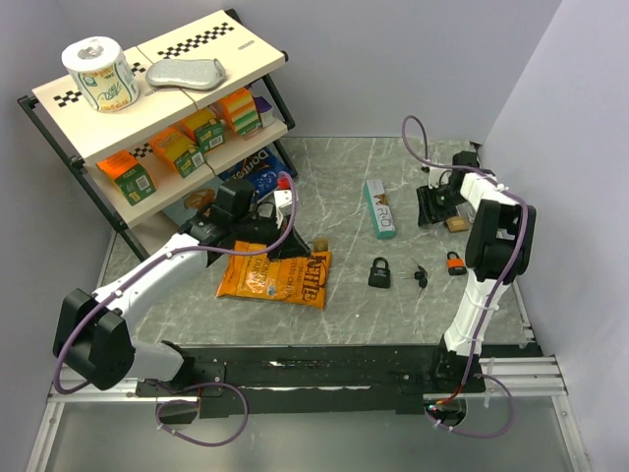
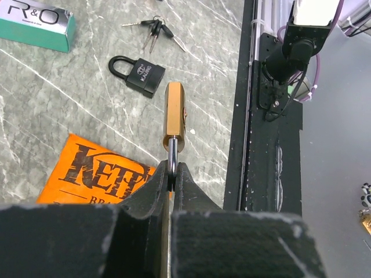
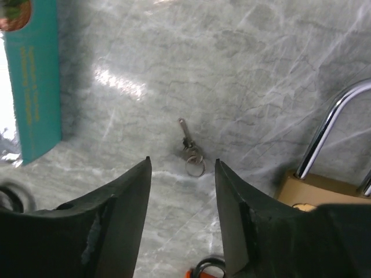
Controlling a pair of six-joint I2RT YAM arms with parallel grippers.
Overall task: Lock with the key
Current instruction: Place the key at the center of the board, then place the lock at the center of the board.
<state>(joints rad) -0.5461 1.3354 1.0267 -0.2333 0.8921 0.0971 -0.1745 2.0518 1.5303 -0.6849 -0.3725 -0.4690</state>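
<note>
While L claw (image 2: 173,171) grips brass padlock (image 2: 174,116) near Kettle bag (image 2: 98,174), R claw (image 3: 182,163) gapes wide above key (image 3: 189,154).

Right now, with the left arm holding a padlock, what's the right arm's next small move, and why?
Probably lower the right gripper and close on the small key. Its jaws stand open, with the key lying loose on the table in line with the gap between them, ungripped. The left gripper holds the brass padlock by its shackle.

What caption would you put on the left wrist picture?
Left gripper pinches a brass padlock by its shackle, black padlock and keys beyond.
</note>
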